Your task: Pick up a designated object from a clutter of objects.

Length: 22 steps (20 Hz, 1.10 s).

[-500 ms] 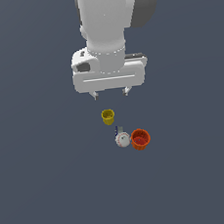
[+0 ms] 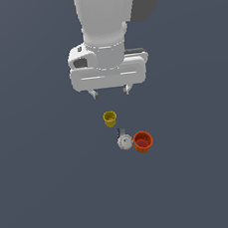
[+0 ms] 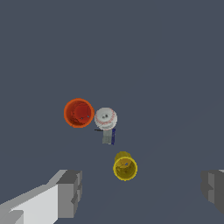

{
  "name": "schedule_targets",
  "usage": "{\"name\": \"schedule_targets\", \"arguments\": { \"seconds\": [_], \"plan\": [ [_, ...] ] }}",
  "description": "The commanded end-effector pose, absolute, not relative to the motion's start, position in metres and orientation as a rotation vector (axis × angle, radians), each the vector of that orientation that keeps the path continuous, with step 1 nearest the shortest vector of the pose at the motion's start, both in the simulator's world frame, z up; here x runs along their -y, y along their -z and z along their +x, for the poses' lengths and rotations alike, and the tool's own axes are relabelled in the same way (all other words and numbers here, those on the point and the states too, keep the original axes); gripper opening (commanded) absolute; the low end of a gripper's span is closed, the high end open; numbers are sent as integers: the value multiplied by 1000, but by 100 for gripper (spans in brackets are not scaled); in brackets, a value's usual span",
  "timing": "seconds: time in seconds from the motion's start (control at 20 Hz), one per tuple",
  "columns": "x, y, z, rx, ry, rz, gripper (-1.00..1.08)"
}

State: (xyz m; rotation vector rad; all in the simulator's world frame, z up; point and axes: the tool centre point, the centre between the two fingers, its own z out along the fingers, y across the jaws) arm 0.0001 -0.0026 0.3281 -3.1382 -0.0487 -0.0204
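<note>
Gripper [image 2: 110,92] is up in the upper centre of the exterior view: smooth white housing, two short grey fingertips poking out below it, jaws spread wide, nothing between them. It hangs clear above the floor; none of the objects touch it.

Designated object is the white ball [image 2: 125,142], just below frame centre in the exterior view. Round and matte, with faint marks. It sits tight against the orange-red cup [image 2: 143,141] on the exterior view's right; contact or a hair's gap, can't tell which. The cup is an open-topped tapered tub with a glossy rim, slightly bigger than the ball.

The yellow cup [image 2: 110,118] stands apart, higher in the frame, between the ball and the gripper. Same tub shape, smaller, open mouth up.

A tiny grey-blue piece [image 2: 119,133] sits at the ball's upper edge; in the exterior view it's only a dark sliver.

Wrist view adds detail. The ball [image 3: 106,117] shows reddish stitch-like curves and two dark dots. The grey-blue piece [image 3: 108,136] resolves into a small flat slab with a dark blue edge, right next to the ball. Both cup interiors are visible, orange-red [image 3: 78,113] and yellow [image 3: 125,166]. Blocky grey finger pads [image 3: 70,193] sit at the two lower corners.

The floor [image 2: 45,194] is flat, uniform dark grey.
</note>
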Motion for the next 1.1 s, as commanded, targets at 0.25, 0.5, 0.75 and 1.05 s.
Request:
{"name": "schedule_targets", "arguments": {
  "seconds": [0.25,0.5,0.75,1.05],
  "plan": [
    [4,-331,1,56,26,-3135,100],
    [3,-325,3,118,25,-3138,100],
    [3,-313,7,236,22,-3138,100],
    [1,-292,13,452,14,-3126,100]
  ]
}}
